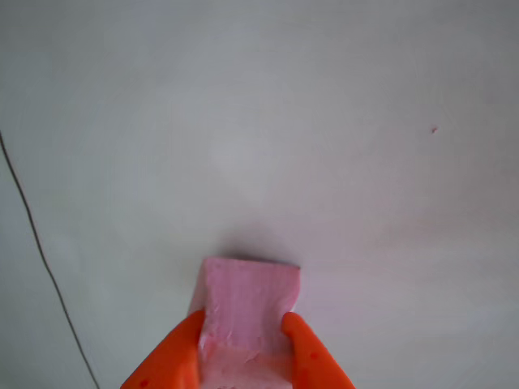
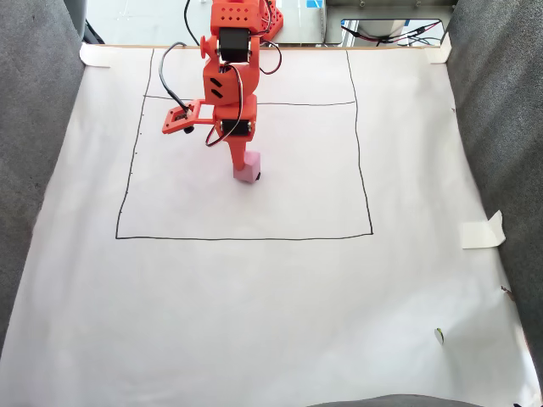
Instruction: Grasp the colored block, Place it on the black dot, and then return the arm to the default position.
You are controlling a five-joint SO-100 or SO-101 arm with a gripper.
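Note:
The pale pink cube [image 1: 250,296] sits between the two orange jaws of my gripper [image 1: 243,318], which is shut on it and dents its sides. In the fixed view the orange arm [image 2: 227,85] reaches down inside the drawn square, and the gripper [image 2: 243,163] holds the cube [image 2: 246,173] at or just above the paper. A small dark patch [image 2: 258,175] peeks out at the cube's right edge; the cube hides most of it, so I cannot tell whether it is the black dot. A dark smudge [image 1: 253,256] also shows just beyond the cube's far edge.
White paper [image 2: 254,305] covers the table, with a thin drawn square [image 2: 246,237] on it; one line [image 1: 32,235] crosses the other view at left. Grey fabric [image 2: 34,170] flanks both sides. A tape piece [image 2: 482,231] lies at the right, and cables [image 2: 174,64] hang near the arm's base.

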